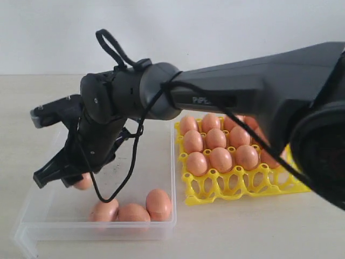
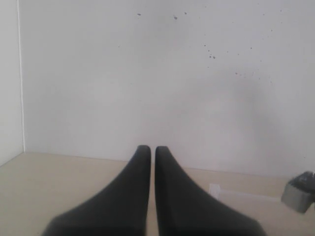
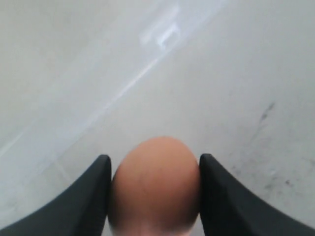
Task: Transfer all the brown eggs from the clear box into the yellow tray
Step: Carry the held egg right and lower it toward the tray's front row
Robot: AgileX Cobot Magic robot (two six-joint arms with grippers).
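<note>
My right arm reaches across to the clear box on the left. Its gripper is shut on one brown egg, low over the box floor. In the right wrist view both fingers press the sides of that egg, with the gripper over the smudged floor. Three more brown eggs lie together at the box's front edge. To the right, the yellow tray holds several eggs, and its front row of cups is bare. My left gripper is shut on nothing and faces a white wall.
The right arm's thick black body and a loose black cable hang over the gap between box and tray. The arm hides the tray's far right cups. A pale tabletop runs in front.
</note>
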